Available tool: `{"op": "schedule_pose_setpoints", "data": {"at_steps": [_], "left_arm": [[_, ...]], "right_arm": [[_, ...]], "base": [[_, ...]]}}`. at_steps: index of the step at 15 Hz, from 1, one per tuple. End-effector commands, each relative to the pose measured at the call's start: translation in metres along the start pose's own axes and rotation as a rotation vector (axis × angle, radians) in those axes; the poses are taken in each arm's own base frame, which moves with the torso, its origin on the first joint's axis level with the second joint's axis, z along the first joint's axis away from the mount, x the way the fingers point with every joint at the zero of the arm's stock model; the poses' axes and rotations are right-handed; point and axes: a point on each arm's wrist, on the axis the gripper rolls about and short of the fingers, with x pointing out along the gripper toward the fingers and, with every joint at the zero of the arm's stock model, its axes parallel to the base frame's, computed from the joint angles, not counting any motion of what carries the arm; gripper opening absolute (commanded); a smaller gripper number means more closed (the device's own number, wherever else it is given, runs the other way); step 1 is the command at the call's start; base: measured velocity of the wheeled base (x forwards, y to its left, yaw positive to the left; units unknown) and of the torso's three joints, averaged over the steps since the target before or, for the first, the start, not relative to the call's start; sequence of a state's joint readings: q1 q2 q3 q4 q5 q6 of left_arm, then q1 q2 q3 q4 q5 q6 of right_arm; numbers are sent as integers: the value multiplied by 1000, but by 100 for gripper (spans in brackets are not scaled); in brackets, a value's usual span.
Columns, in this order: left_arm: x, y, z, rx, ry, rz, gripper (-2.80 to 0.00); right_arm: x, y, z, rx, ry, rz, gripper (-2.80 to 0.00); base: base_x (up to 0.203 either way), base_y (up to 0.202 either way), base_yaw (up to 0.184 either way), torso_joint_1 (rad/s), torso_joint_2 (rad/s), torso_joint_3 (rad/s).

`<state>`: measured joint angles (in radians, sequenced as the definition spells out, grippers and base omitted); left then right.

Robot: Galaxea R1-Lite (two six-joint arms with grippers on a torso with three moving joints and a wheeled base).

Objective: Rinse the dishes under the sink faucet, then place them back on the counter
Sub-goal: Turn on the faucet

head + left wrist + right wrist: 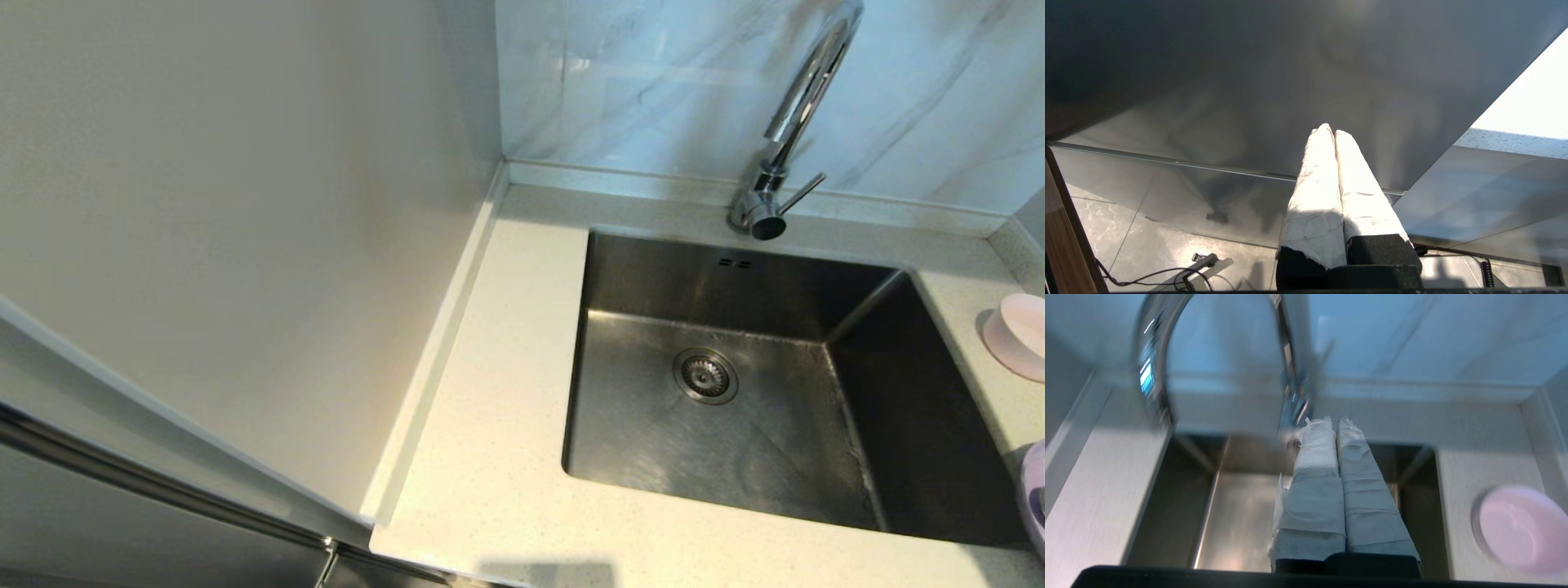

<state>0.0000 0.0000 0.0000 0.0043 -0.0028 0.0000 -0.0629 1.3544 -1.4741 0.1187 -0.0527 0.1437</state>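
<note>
The steel sink (735,286) lies empty, its drain (705,376) bare, under the chrome faucet (804,90) with its lever (804,192). A pale pink bowl (1020,335) sits on the counter (506,367) right of the sink. The lavender plate (1033,490) peeks in at the right edge, nearer me. I cannot make out the spoon. Neither gripper shows in the head view. My right gripper (1336,420) is shut and empty, facing the faucet (1149,367) across the sink (1237,514), with the pink bowl (1519,528) off to its side. My left gripper (1330,130) is shut and parked.
A tall pale panel (245,204) walls off the counter's left side. The veined marble wall (653,82) stands behind the faucet. The left gripper faces a grey panel (1249,81), with cables (1167,273) on the tiled floor below.
</note>
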Motion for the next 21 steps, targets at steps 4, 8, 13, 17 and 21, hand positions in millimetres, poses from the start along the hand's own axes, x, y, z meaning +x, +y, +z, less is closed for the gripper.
{"op": "schedule_pose_setpoints", "data": {"at_steps": [4,8,13,17,21], "left_arm": [[0,0,0,0,0,-1,-280],[0,0,0,0,0,0,-280],[0,0,0,0,0,-2,-280],[0,0,0,0,0,0,-280],[0,0,0,0,0,0,-280]], "right_arm": [[122,-25,-21,159,143,-136,-280],[150,-44,-43,248,332,-124,-280],[170,-47,-58,320,373,-84,-280],[178,-41,-50,330,276,12,-280],[182,-32,-44,324,216,111,-280]], "base": [[0,0,0,0,0,0],[0,0,0,0,0,0],[0,0,0,0,0,0],[0,0,0,0,0,0],[0,0,0,0,0,0]]}}
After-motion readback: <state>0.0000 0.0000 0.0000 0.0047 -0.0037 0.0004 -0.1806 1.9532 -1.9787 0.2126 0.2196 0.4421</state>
